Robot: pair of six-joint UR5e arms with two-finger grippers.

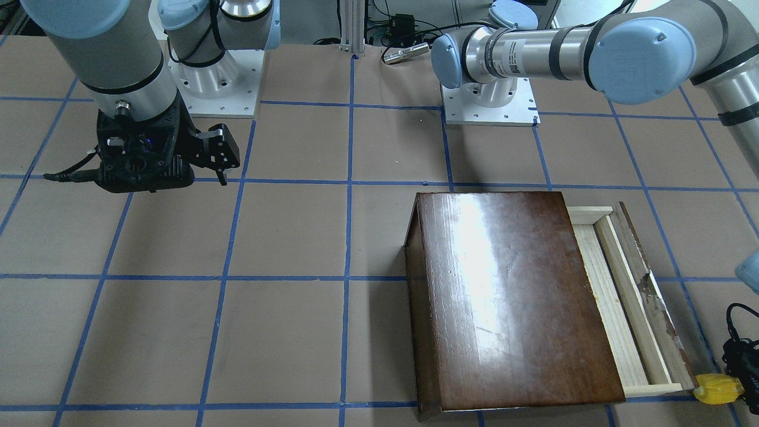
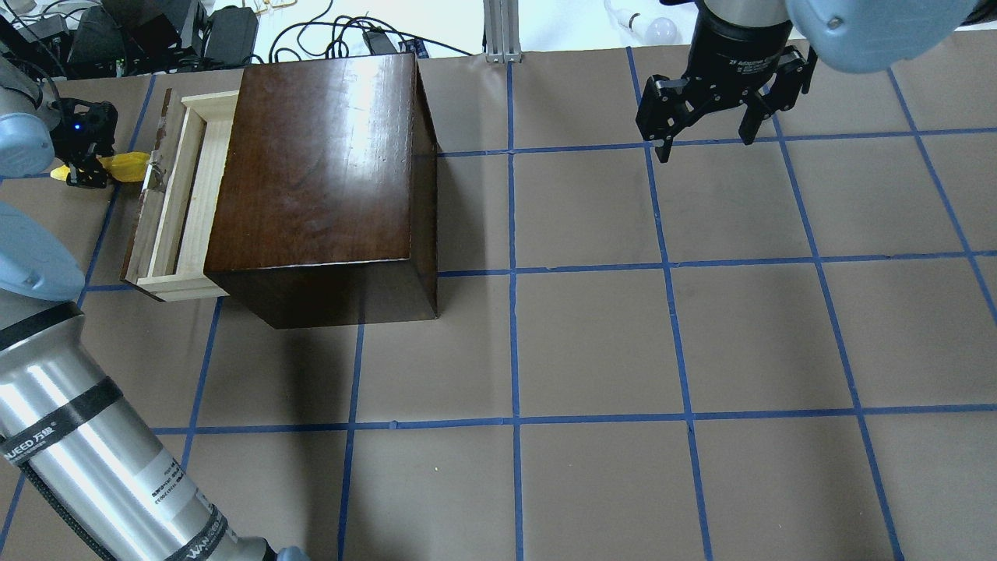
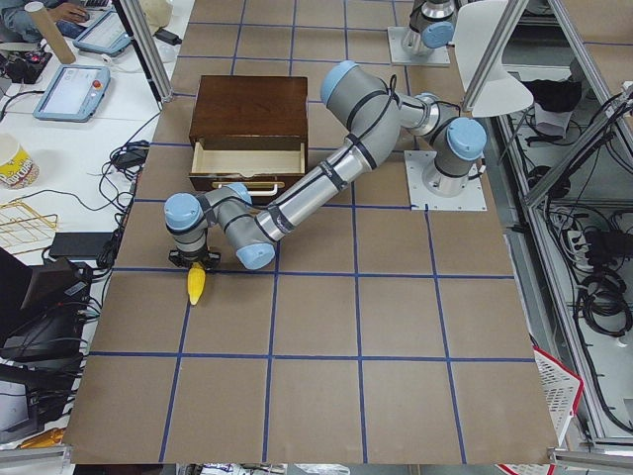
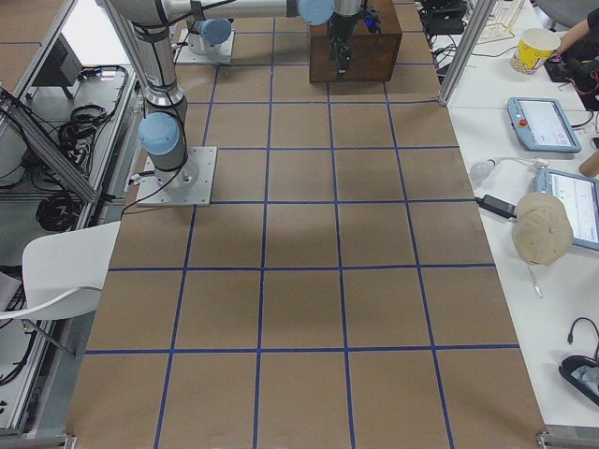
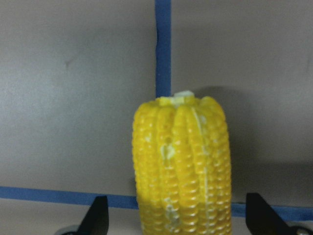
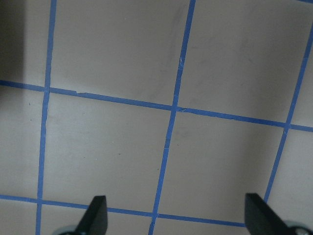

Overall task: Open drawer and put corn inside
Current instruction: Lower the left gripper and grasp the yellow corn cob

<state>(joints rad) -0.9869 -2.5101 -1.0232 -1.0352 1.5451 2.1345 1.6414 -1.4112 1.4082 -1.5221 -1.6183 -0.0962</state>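
Since the shallow light pine drawer with the chipped dark-brown front panel (image 2: 181, 199) stands part-way out of the glossy dark-brown wooden box cabinet (image 2: 319, 156), the opening step looks done and the grasp on the cob looks to be the step in hand. On the cabinet's drawer side, just outside the front panel, the bright yellow ridged toy corn cob (image 5: 181, 166) lies on the brown paper-covered table with its blue tape grid (image 2: 592, 343), not yet in the drawer. Over the cob hangs the left gripper (image 2: 84, 165); in its wrist view the fingers (image 5: 98, 218) are partly open, one on each side of the corn with a gap at both, so nothing is gripped yet. On the cabinet's opposite, closed side and well apart from it, the right gripper (image 2: 707, 142) hovers above bare table, its fingers wide and empty.

Next, I judge, the left fingers must close on the cob, lift it over the front panel and lower it into the pine tray. Only a narrow strip of tray shows beyond the cabinet top, and the cob points across that strip, so it may need turning to lie along it.

As for writing, the black collar above the right fingers carries small white lettering starting "2F"; the rest is too small to read. Labels on the left arm's silver forearm are also too small to read.
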